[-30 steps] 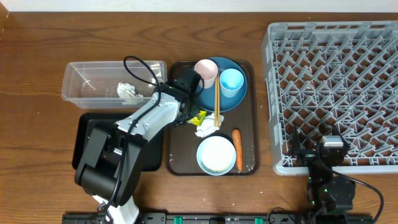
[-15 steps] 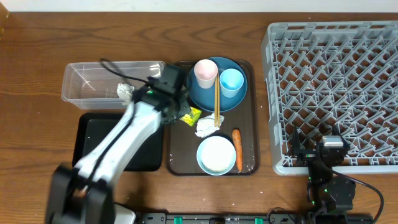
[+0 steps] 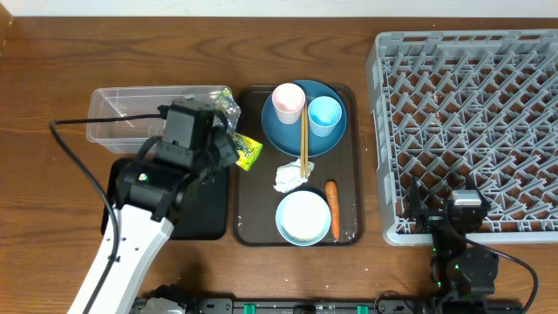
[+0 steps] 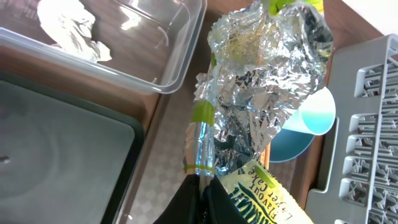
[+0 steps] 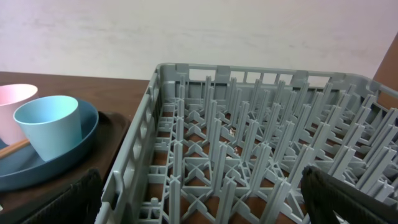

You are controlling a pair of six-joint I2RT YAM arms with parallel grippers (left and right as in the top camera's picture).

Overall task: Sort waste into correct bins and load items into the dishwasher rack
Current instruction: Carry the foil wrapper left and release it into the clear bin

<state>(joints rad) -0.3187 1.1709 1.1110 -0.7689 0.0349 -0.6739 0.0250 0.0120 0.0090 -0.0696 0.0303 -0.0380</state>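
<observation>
While your left pincer (image 3: 225,146) is clamped shut on the wrapper (image 4: 261,186), with the crumpled foil (image 4: 267,87) bunched above its fingers, the bundle hangs over the seam where the clear tub (image 3: 109,94), the black tray (image 3: 205,218) and the brown serving tray (image 3: 257,202) meet. A tissue (image 4: 71,25) already lies in the tub, so that is probably where dry rubbish belongs; aim there. Carry the bundle well past the tub's near wall before you let go, because the foil looks light and springy and could catch on the rim or tip out onto the surface. Lower it inside the walls, then open fully and lift straight up so nothing clings to the fingers. Your right pincer (image 5: 205,199) stands wide open and holds nothing, parked at the front corner of the rack (image 5: 249,124); leave it there.
</observation>
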